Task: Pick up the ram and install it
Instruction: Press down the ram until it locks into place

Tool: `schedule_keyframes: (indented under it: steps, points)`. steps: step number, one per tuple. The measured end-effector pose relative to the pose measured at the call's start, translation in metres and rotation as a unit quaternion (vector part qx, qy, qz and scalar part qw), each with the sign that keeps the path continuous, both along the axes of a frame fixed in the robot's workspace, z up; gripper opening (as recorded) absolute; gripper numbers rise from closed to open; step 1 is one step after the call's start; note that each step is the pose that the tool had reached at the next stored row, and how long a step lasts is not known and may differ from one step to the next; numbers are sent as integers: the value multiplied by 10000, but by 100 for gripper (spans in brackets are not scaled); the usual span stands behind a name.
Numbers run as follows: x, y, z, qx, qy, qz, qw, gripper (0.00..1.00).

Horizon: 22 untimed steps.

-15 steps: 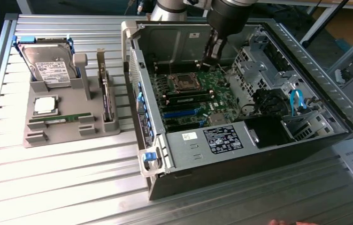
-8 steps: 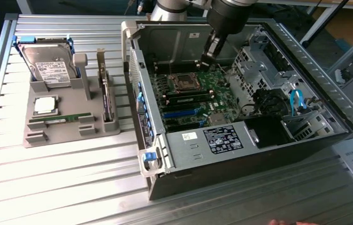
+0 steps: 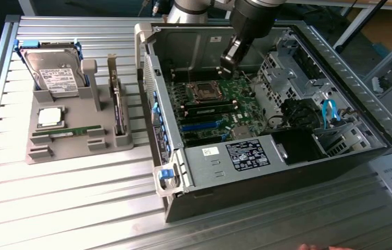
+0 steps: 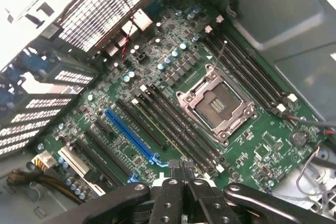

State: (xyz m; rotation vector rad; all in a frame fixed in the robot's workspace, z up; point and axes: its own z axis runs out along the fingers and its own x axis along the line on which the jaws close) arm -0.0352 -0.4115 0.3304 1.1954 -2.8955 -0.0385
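Note:
The ram (image 3: 67,131) is a slim green stick lying in a slot of the grey holder (image 3: 57,151) at the exterior view's left, outside the case. My gripper (image 3: 227,69) hangs inside the open computer case (image 3: 266,156), above the motherboard (image 3: 217,104) near the processor socket (image 3: 205,91), far from the ram. In the wrist view the gripper (image 4: 184,176) is shut with nothing between its fingers. Below it lie the empty socket (image 4: 216,106) and the long dark memory slots (image 4: 173,124) beside it.
The holder also carries a hard drive (image 3: 56,70), a square silver processor (image 3: 50,116) and a dark expansion card (image 3: 118,112) standing on edge. A blue slot (image 4: 128,135) and cables (image 3: 329,112) sit inside the case. A person's fingertips (image 3: 314,247) show at the table's front edge.

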Motion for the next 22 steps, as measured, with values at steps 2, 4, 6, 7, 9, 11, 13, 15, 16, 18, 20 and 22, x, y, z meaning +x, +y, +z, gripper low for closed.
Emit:
schedule_keyframes:
  steps: [2,4,6,7,9,11,13,15,16,18,20,22]
  points:
    - [0,0,0,0,0,-210,9998,10]
    - [0,0,0,0,0,-337,9994,10]
    - [0,0,0,0,0,-528,9986,10]
    - [0,0,0,0,0,-587,9983,10]
    - [0,0,0,0,0,-726,9974,10]
    - [0,0,0,0,0,-834,9965,10]
    - [0,0,0,0,0,-1075,9942,10]
    - [0,0,0,0,0,-1197,9928,10]
    - [0,0,0,0,0,-1243,9922,10]
    - [0,0,0,0,0,-1381,9904,10]
    - [0,0,0,0,0,-1488,9889,10]
    - [0,0,0,0,0,-1591,9873,10]
